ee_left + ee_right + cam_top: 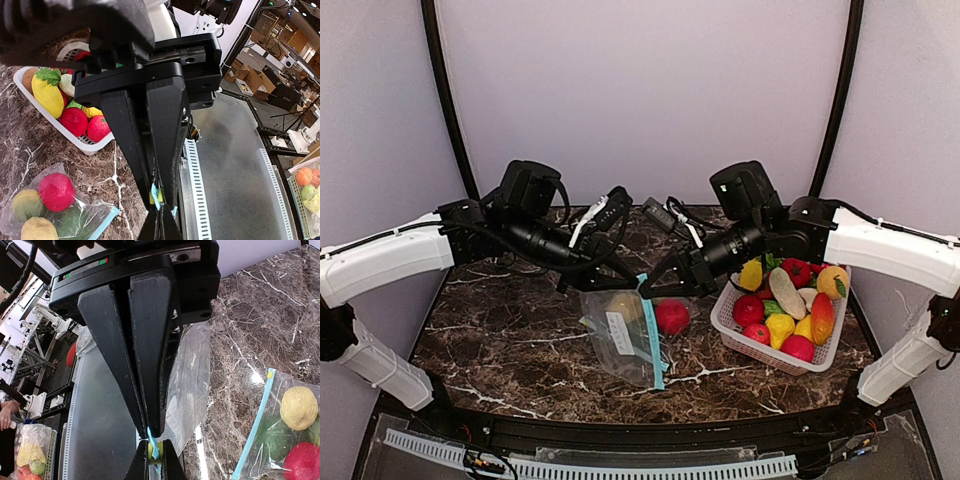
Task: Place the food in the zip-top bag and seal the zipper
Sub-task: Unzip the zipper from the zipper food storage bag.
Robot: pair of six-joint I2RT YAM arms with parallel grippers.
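Jaws on both arms are clenched, and each pair pinches the blue zipper strip (653, 345) of the zip-top bag (618, 340). My left wrist view shows the left gripper (158, 192) pressed flat onto a bit of teal strip with a yellow-green tab, and my right wrist view shows the right gripper (151, 434) nipping the same sort of strip at its tips. From overhead I see the two grippers meet nose to nose at the bag's 12 o'clock end, the left one reaching in from 10 o'clock and the right one from 2 o'clock. The bag hangs above the dark marble table (500, 340) near its middle, and the strip runs along the bag's right edge down toward 6 o'clock. Inside another zip-top bag on the table beneath I can make out a red fruit (671, 316) at about 2 o'clock of the held bag's centre, with two yellowish pieces (27, 202) and a green piece (70, 220) close beside it. Whether the zipper is pressed shut along its length I cannot tell. At 3 o'clock of the bag, just beside it, stands the white basket (768, 358), holding more of the food (787, 292): red, yellow, orange and pale pieces heaped together. My right arm passes over the basket's 11 o'clock corner.
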